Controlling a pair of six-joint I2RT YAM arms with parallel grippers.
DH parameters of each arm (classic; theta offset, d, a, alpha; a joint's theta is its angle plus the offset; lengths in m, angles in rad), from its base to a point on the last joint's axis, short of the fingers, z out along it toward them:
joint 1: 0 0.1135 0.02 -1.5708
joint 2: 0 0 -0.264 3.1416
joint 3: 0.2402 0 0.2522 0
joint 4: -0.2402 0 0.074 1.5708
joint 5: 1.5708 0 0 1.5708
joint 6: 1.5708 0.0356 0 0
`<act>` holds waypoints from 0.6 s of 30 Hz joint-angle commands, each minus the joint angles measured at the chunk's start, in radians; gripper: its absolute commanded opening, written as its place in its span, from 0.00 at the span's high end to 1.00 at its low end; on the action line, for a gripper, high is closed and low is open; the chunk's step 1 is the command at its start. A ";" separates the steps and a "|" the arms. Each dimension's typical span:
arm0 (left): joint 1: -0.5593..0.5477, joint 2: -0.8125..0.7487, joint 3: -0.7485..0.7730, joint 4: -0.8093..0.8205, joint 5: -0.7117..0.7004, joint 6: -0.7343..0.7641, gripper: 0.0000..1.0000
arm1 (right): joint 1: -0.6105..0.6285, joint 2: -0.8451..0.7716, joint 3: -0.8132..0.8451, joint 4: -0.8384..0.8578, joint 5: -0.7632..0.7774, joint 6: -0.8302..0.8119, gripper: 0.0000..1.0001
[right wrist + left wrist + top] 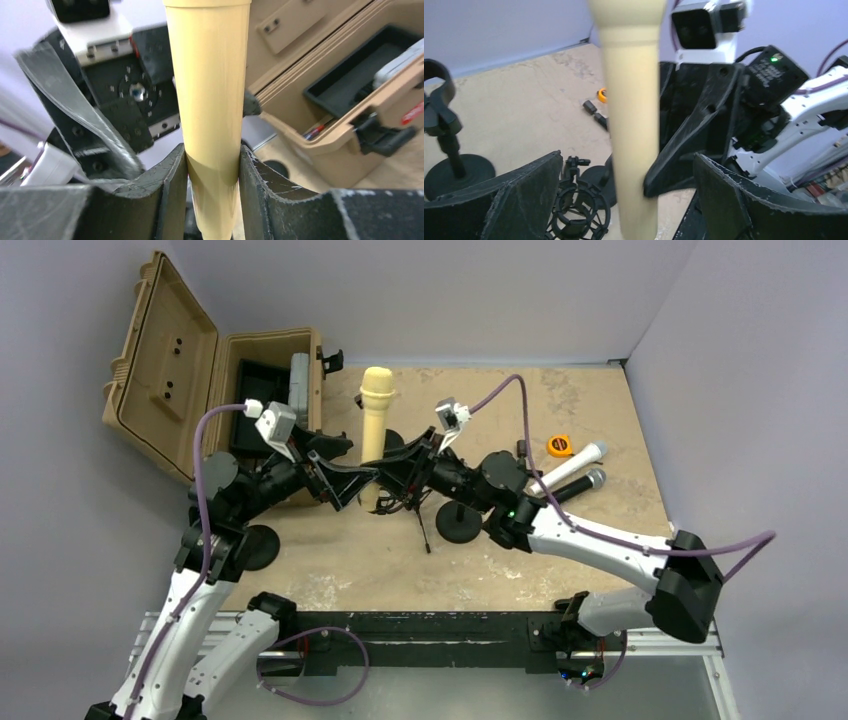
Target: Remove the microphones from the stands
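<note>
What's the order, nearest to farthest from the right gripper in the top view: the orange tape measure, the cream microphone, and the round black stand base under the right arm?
1. cream microphone, clamped between the right gripper's jaws.
2. round black stand base, on the near side under the right arm.
3. orange tape measure, off to the right.

We identify this place as a robotics laboratory cell. A left arm [170,625] and a right arm [600,540] are bolted to a black base plate [450,635] at the near edge of a beige table [330,560]; plain grey walls [450,290] enclose the table on three sides; purple cables [520,385] run to a wrist camera [452,415]; an open tan equipment case [160,360] and a cream microphone [375,415] are among the items present.
</note>
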 commanded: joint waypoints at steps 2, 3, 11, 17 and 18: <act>-0.003 -0.034 0.051 -0.127 -0.191 0.090 0.00 | -0.008 -0.158 0.082 -0.141 0.346 -0.126 1.00; -0.002 -0.033 0.055 -0.152 -0.230 0.095 0.00 | -0.011 -0.182 0.086 -0.174 0.417 -0.134 1.00; -0.004 -0.032 0.060 -0.190 -0.287 0.102 0.00 | -0.189 -0.353 0.070 -0.465 0.903 -0.030 1.00; -0.013 -0.033 0.063 -0.199 -0.299 0.107 0.00 | -0.474 -0.416 -0.004 -0.691 0.925 0.143 1.00; -0.014 -0.033 0.063 -0.200 -0.300 0.107 0.00 | -0.501 -0.415 -0.016 -0.728 0.923 0.172 1.00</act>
